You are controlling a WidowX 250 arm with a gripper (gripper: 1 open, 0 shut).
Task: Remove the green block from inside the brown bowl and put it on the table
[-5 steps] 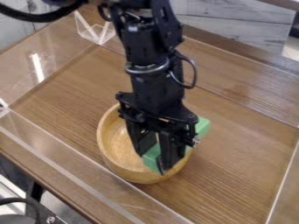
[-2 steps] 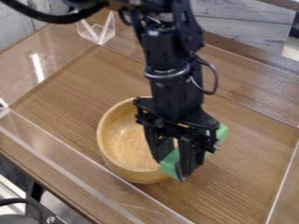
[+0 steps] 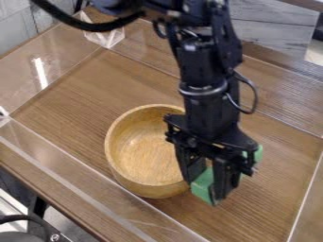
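1. Half the job looks done — the green block point(image 3: 207, 186) is out of the brown bowl point(image 3: 146, 151), pinched in the gripper point(image 3: 214, 189) at lower right, beside the rim.
2. Left: setting it on the table point(image 3: 89, 95).
3. The clear acrylic wall point(image 3: 76, 184) across the lower left doesn't crowd the drop spot — the bowl sits just left.

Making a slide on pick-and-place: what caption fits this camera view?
Gripper shut on the green block, just right of the emptied brown bowl, above the table.
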